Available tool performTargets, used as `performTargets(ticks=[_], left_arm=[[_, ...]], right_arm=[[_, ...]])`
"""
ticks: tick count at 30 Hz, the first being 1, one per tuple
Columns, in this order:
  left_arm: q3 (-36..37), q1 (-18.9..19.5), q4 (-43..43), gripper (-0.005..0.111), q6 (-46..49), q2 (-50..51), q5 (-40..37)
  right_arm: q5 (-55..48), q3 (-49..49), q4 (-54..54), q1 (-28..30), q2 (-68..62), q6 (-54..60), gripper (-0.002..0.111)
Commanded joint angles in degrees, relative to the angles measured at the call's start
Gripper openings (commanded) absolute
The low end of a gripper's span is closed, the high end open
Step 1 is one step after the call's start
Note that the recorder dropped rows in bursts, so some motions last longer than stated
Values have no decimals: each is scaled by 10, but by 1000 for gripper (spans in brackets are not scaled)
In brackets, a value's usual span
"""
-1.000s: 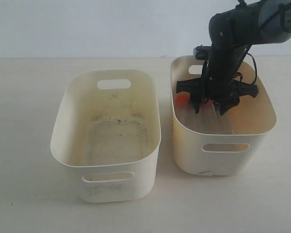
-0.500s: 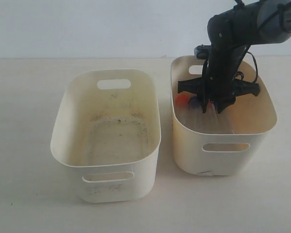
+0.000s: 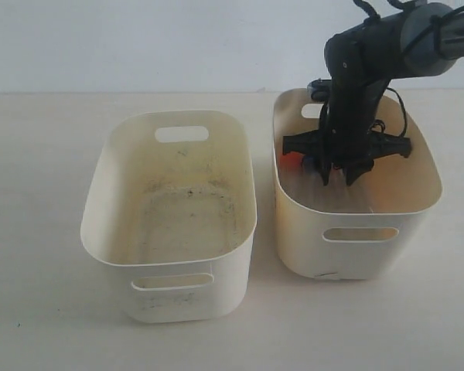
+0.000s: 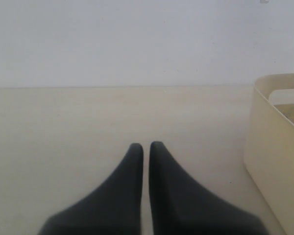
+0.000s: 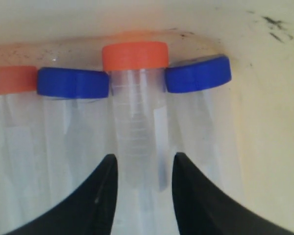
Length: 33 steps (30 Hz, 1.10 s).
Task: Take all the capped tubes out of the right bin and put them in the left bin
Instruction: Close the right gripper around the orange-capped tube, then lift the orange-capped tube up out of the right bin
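Several capped tubes lie side by side in the yellowish right bin. My right gripper is down inside it, open, its fingers on either side of the clear body of an orange-capped tube. Blue-capped tubes flank that tube, and another orange cap shows at the edge. From outside, the right gripper hides most tubes; one orange cap shows. The whiter left bin holds no tubes. My left gripper is shut over bare table, holding nothing, out of the exterior view.
The two bins stand side by side on a cream table with a narrow gap between them. A white wall runs behind. A cream tub wall shows at one edge of the left wrist view.
The right gripper's fingers have drawn closer together and dipped slightly deeper into the right bin, shifting a little toward the orange cap.
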<state>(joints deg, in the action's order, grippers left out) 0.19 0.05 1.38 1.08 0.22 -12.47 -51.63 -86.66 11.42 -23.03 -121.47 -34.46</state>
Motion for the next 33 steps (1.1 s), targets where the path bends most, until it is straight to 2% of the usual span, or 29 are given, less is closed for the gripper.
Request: performTargets(ticks=[1, 7, 11, 13, 15, 17, 23, 33], left_arm=[[-2, 0, 1, 4, -1, -2, 5], [-2, 0, 1, 4, -1, -2, 5], [-2, 0, 1, 4, -1, -2, 5], [-2, 0, 1, 4, -1, -2, 5], [-2, 0, 1, 4, -1, -2, 5], [-2, 0, 1, 4, -1, -2, 5], [-2, 0, 1, 4, -1, -2, 5], [-2, 0, 1, 4, -1, -2, 5]], right_arm=[[-14, 3, 20, 13, -9, -1, 35], [-17, 3, 9, 13, -21, 6, 37], [-15, 3, 5, 13, -30, 10, 52], [-15, 3, 5, 13, -31, 14, 54], [-10, 3, 5, 13, -31, 14, 51], [-7, 3, 4, 13, -31, 14, 43], [-2, 3, 7, 13, -31, 14, 0], [-1, 3, 23, 13, 9, 14, 0]])
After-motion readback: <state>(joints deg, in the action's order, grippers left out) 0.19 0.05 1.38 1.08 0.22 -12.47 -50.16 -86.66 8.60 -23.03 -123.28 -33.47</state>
